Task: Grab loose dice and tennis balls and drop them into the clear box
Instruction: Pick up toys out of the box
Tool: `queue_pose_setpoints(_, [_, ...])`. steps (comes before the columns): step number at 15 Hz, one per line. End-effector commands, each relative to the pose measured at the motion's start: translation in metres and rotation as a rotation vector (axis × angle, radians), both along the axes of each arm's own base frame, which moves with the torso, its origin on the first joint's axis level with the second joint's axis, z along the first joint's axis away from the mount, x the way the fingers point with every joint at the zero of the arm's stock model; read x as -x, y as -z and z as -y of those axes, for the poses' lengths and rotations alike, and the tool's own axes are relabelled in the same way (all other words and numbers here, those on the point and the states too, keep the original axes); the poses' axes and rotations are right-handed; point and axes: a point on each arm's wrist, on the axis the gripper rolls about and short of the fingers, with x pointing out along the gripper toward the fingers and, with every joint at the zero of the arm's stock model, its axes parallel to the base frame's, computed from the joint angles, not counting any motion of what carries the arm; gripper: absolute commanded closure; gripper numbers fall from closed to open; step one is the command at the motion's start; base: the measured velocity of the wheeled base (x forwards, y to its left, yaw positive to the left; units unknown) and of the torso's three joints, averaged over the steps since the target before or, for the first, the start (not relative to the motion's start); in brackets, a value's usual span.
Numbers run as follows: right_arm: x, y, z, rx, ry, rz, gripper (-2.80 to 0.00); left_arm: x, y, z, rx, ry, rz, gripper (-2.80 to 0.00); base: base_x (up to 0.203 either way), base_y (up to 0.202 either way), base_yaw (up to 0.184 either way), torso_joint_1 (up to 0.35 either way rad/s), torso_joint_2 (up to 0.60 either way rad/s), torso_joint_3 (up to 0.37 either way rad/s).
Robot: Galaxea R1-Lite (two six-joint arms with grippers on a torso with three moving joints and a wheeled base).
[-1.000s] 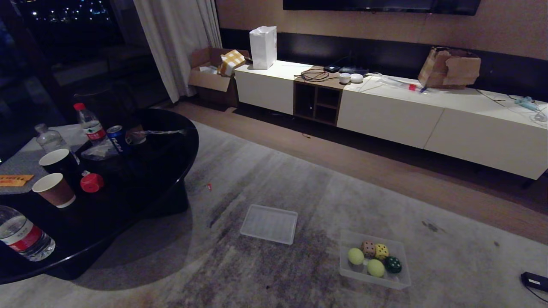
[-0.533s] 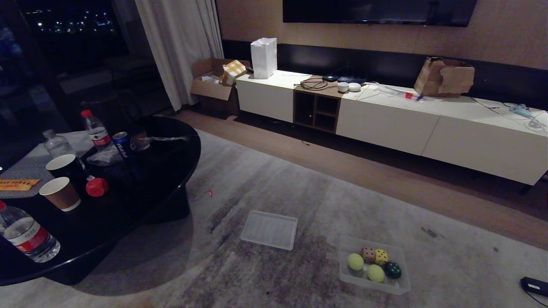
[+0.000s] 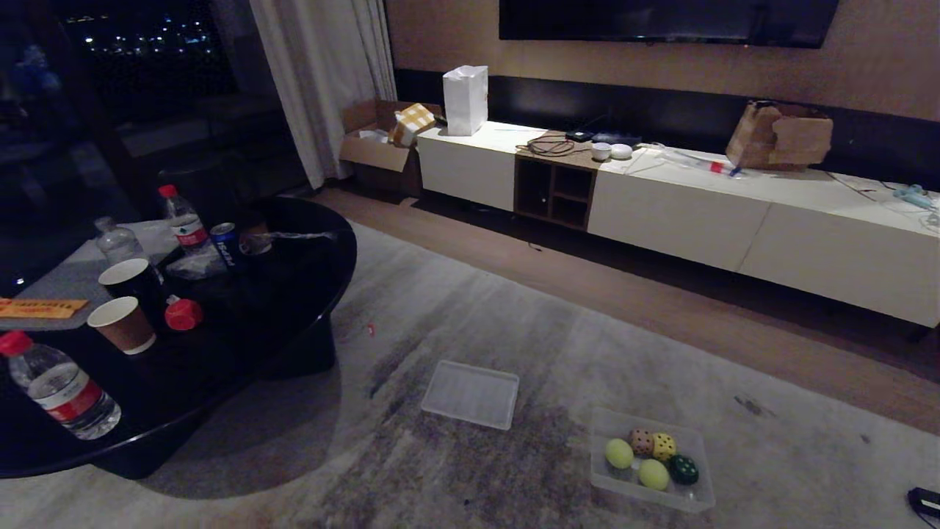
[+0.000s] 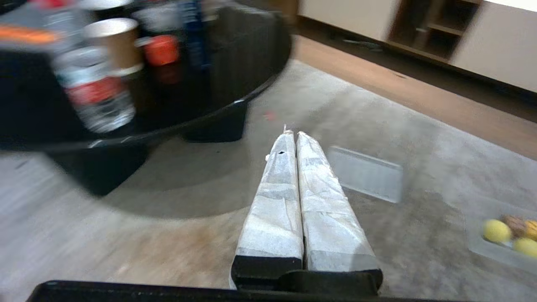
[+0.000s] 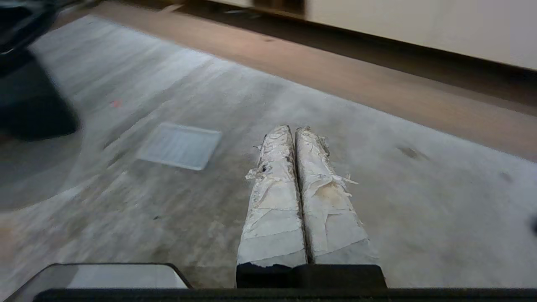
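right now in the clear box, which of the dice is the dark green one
It is the die nearest the clear box's right end, beside a tennis ball. The other two dice, one tan and one yellow, are lighter and sit behind it.

The clear box (image 3: 687, 498) sits open on the rug, low and see-through with rounded corners. Its whitish ribbed lid (image 3: 471, 393) lies flat on the rug, apart from it on the side nearer the black table. Inside the box are two yellow-green tennis balls (image 3: 620, 453), one behind the other, and three dice huddled beside them: a tan one (image 3: 642, 441), a yellow one (image 3: 664, 446) touching it, and a dark one (image 3: 684, 469) that looks green in this dim light, with pale pips.
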Motion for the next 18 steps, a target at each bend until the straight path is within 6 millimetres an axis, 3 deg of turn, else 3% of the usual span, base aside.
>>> queue_pose_setpoints(1, [-0.0001, -0.0001, 0.0000, 0.000, 0.000, -0.001, 0.00, -0.0002, 0.0003, 0.0000, 0.001, -0.001, -0.003, 0.00, 0.005, -0.007, 0.152, 0.002, 0.00, -0.001])
queue_pose_setpoints(18, [-0.0001, -0.0002, 0.0000, -0.003, 0.002, 0.000, 0.00, -0.0002, 0.0003, 0.0000, 0.007, -0.001, -0.002, 0.00, 0.000, -0.008, 0.165, 0.003, 0.00, 0.001])
